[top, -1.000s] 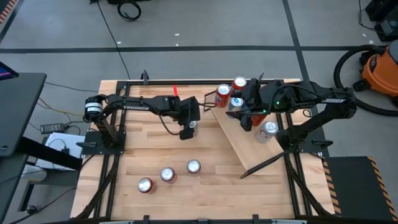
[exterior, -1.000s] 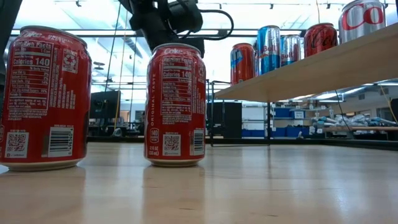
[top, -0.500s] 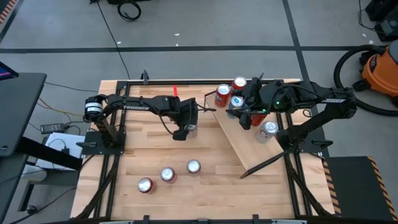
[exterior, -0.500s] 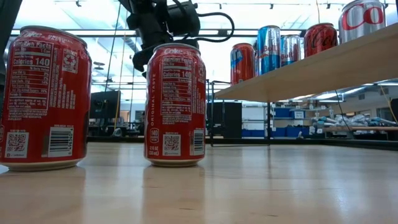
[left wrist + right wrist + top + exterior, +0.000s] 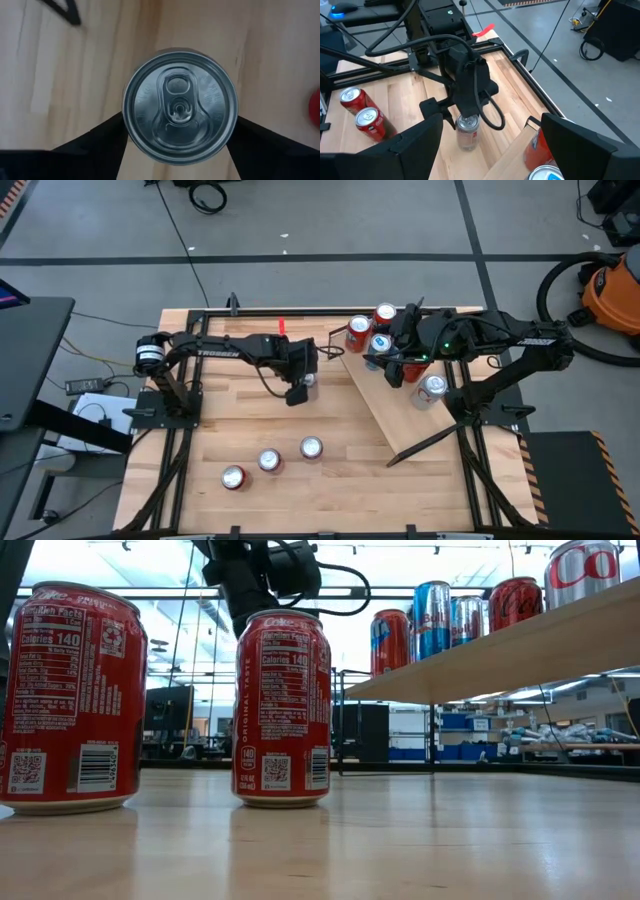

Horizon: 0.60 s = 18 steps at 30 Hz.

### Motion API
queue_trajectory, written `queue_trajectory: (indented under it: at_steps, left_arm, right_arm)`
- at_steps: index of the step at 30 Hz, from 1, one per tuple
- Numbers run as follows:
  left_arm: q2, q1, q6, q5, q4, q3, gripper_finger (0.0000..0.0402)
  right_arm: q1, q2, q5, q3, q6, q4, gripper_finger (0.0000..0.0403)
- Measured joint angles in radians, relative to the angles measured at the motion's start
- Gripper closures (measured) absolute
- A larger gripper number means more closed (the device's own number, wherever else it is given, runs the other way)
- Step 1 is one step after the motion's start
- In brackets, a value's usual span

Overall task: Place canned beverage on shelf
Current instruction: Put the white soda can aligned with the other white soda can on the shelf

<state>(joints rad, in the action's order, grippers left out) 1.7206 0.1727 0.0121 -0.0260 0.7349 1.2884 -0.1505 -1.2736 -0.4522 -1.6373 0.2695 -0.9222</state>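
Note:
A silver canned beverage [image 5: 180, 106] stands upright on the tabletop left of the shelf, also seen as the can [image 5: 467, 131]. My left gripper [image 5: 300, 387] is down over its top, and the fingers [image 5: 95, 145] press against both of its sides. The sloped light wood shelf [image 5: 400, 418] carries red, blue and silver cans [image 5: 432, 388]. My right gripper [image 5: 396, 370] hovers open over the shelf's upper part, holding nothing.
Three loose cans stand near the table's front: a red one [image 5: 233, 477] and two others [image 5: 268, 461] [image 5: 311, 447]. Two Coke cans [image 5: 282, 705] [image 5: 70, 695] fill the low view's left. Black frame rails [image 5: 300, 310] border the table.
The left gripper shifted slightly over the silver can and its fingers closed in onto the can's sides. The right arm has not moved.

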Motion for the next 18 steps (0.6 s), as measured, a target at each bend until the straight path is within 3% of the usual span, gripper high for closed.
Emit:
queue_trajectory:
  at_steps: [8, 18]
  left_arm:
    - [0.0, -0.052, -0.316, 0.022, -0.008, 0.0, 0.0095]
    - [0.001, -0.185, -0.468, 0.162, -0.015, -0.002, 0.0095]
  right_arm:
    - [0.0, 0.0, 0.0, 0.0, -0.001, 0.0, 0.0055]
    - [0.0, 0.0, 0.005, 0.0, -0.03, -0.064, 0.0055]
